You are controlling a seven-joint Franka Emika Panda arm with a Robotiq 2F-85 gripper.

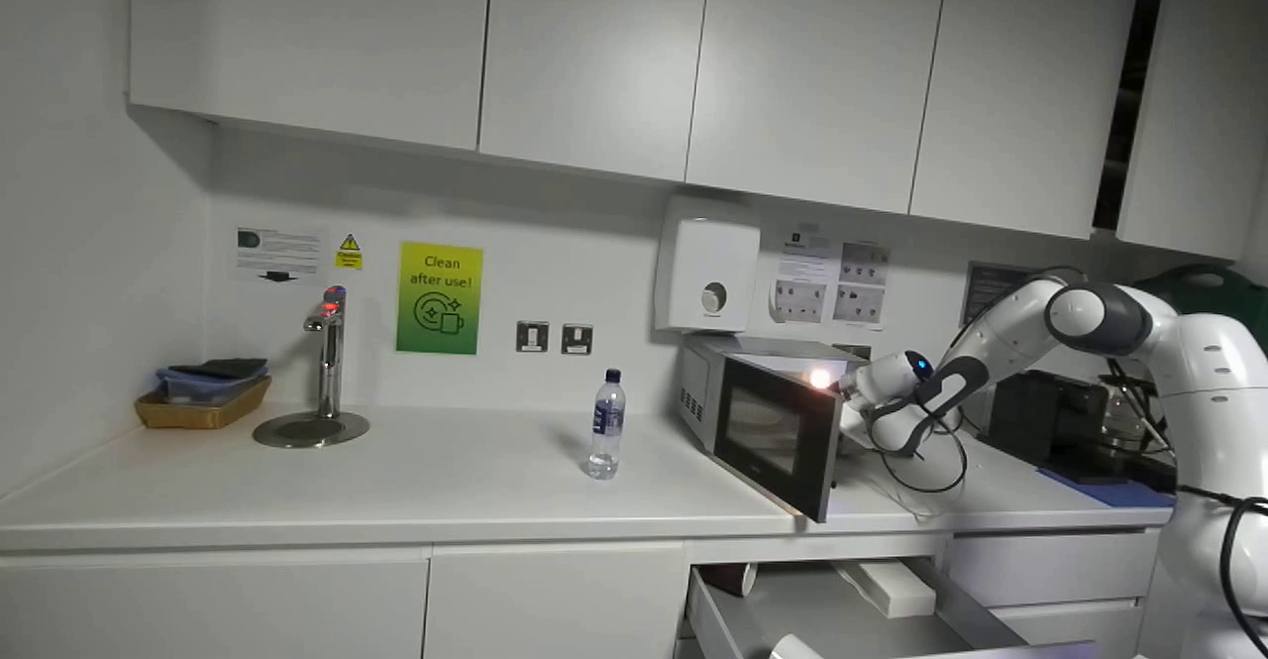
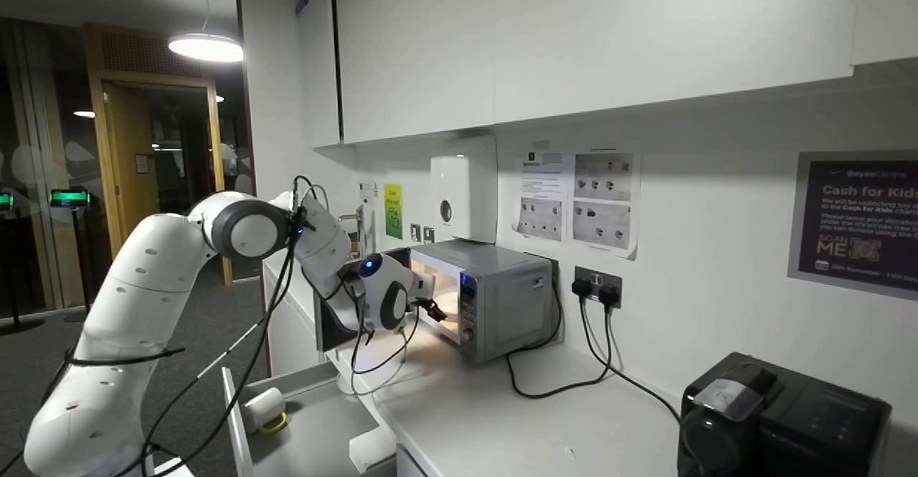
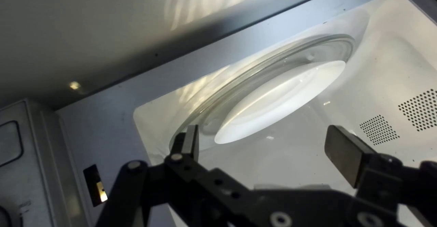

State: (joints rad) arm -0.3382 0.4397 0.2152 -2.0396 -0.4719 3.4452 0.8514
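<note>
Here the arm (image 2: 247,237) arches down to the open microwave (image 2: 509,305), fingers (image 3: 344,155) spread before the white dish (image 3: 283,100).

Arm (image 2: 244,234) arched, gripper (image 3: 268,145) spread wide

In both exterior views the white arm leans upward, bends at the dark-ringed elbow (image 1: 1100,320) and slopes down through the forearm (image 2: 324,247) to the wrist (image 2: 379,289), which bears a small blue light (image 2: 369,264). In the wrist view the two black fingers (image 3: 345,155) stand well apart, turned toward each other across a wide gap.
</note>
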